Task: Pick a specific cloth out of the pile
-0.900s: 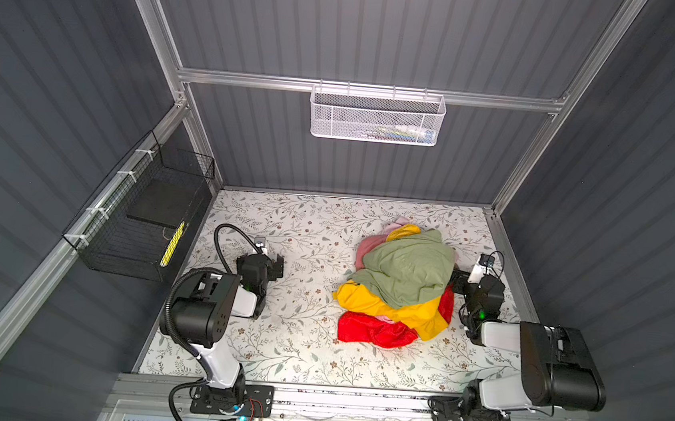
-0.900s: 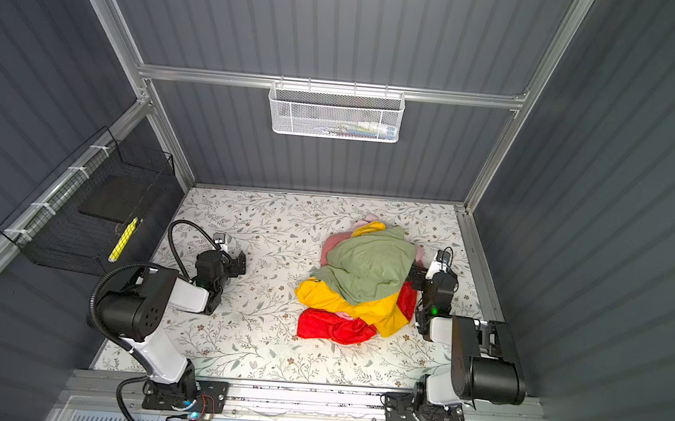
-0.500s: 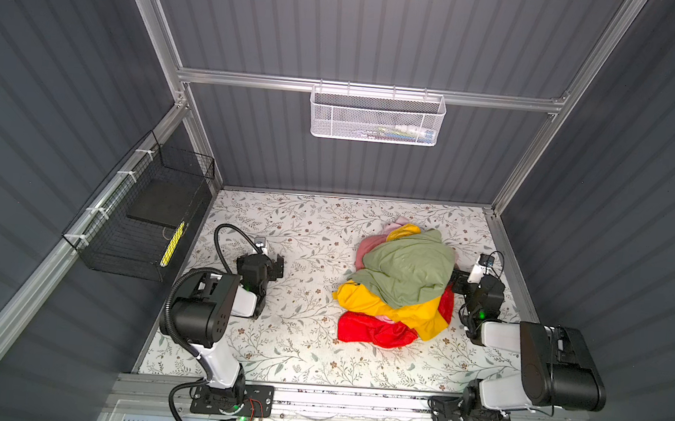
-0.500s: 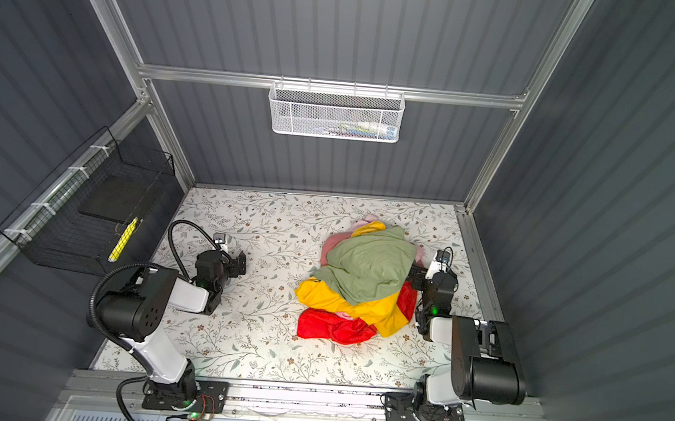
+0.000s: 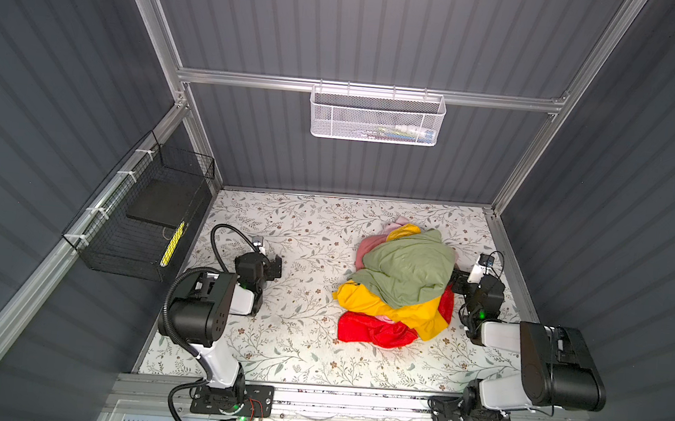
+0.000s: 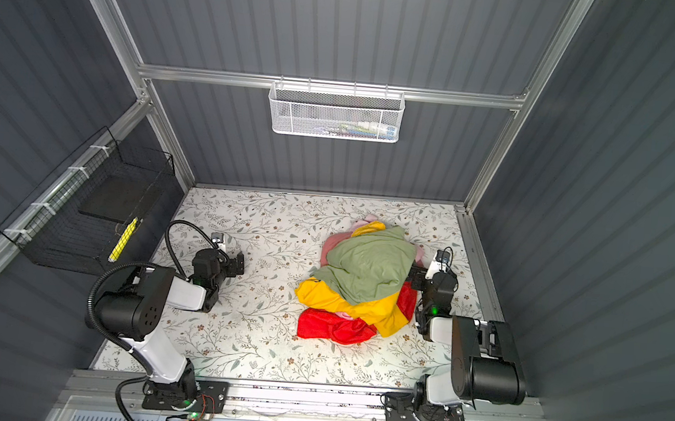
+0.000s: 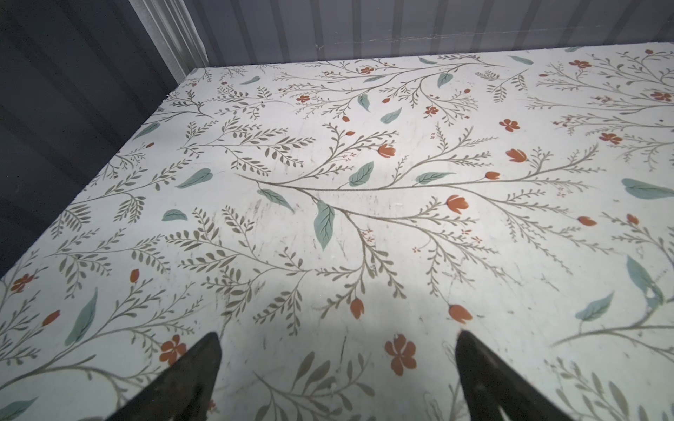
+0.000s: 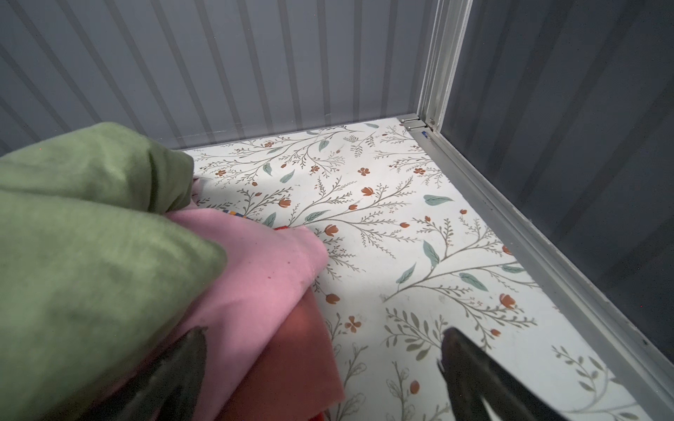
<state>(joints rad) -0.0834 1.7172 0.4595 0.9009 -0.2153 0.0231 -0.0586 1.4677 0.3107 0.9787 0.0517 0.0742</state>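
While grey ribbed walls point(image 5: 352, 167) enclose floral tabletop point(image 5: 309, 225), pile point(image 5: 401, 275) lies right.

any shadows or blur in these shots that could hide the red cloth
Both top views: the red cloth is sharp and evenly lit. Right wrist view: the green cloth looms close and soft, and the right claw shows only dark blurred tips. Left wrist view: a shadow pools on the table by the left claw.

One cloth pile point(image 5: 405, 271), one red cloth point(image 5: 375, 333), one white mesh basket point(image 5: 377, 120), one black wire basket point(image 5: 116, 242), two robot arms point(image 5: 202, 312) point(image 5: 555, 372)
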